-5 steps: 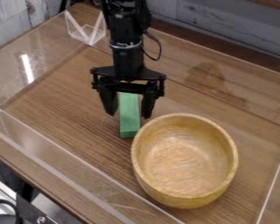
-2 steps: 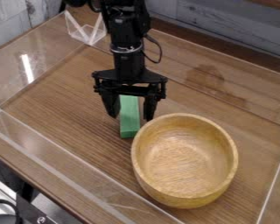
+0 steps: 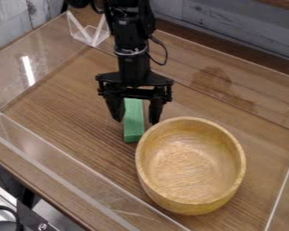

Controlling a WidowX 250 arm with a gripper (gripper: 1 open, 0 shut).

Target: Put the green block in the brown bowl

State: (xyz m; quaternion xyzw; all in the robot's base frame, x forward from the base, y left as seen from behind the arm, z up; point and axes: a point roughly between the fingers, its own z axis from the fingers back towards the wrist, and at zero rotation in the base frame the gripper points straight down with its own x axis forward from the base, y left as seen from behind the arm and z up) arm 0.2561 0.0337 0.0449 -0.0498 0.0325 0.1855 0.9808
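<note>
Green block (image 3: 134,122): slim bright green rectangular bar, matte, plain faces, no markings I can make out. It lies flat on the wooden table (image 3: 62,117), long axis running roughly from the far edge toward the near edge, with a slight lean toward the right at the far end; near end sits just beside the rim of the brown bowl (image 3: 191,164), can't tell if it touches. Far part of the bar is partly hidden by the gripper. Bowl: large, round, light-brown wood, thick rim, visible grain inside, upright, nothing in it, sitting toward the near-right part of the table, much wider than the block is long. Gripper (image 3: 135,106): black, pointing straight down over the block's far half, jaws spread wide and straddling the bar, one finger on each long side; gaps visible between the fingers and the green, so not clamped on it. Block is on the table, outside the bowl, around mid-table. Table has clear plastic walls (image 3: 26,68) along its edges with glare on the left one. No brands, labels or readable text anywhere; the arm body is plain black, cable running up along it.
</note>
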